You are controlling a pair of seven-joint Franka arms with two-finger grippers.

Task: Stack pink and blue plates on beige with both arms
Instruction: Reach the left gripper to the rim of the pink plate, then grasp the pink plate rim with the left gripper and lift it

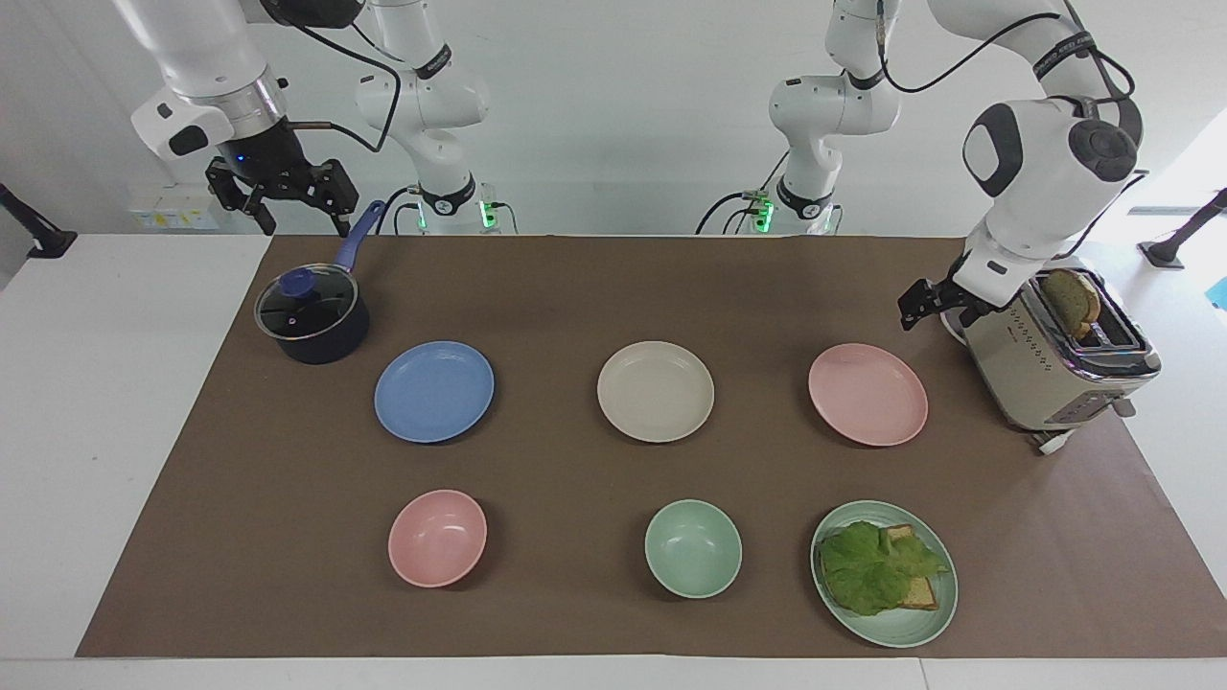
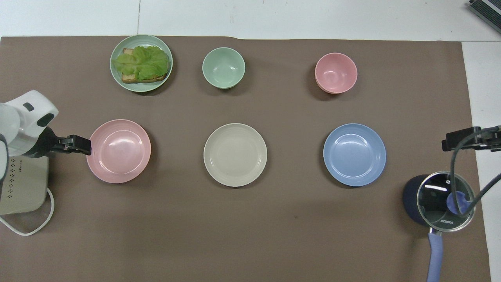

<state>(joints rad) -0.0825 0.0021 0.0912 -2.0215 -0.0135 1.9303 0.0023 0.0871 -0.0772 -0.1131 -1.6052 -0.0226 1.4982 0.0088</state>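
Three equal plates lie in a row on the brown mat: the blue plate (image 1: 434,391) (image 2: 354,154) toward the right arm's end, the beige plate (image 1: 656,391) (image 2: 235,154) in the middle, and the pink plate (image 1: 868,394) (image 2: 118,151) toward the left arm's end. My left gripper (image 1: 918,311) (image 2: 87,145) hangs low and open over the mat between the toaster and the pink plate, holding nothing. From overhead its tip reaches the pink plate's rim. My right gripper (image 1: 299,218) (image 2: 450,141) waits, open and empty, high up just past the pot, on the side away from its handle.
A dark pot (image 1: 312,316) (image 2: 440,201) with a glass lid stands beside the blue plate. A toaster (image 1: 1054,355) (image 2: 23,180) with bread stands beside the pink plate. Farther from the robots are a pink bowl (image 1: 437,537), a green bowl (image 1: 693,548) and a green plate (image 1: 901,632) with lettuce.
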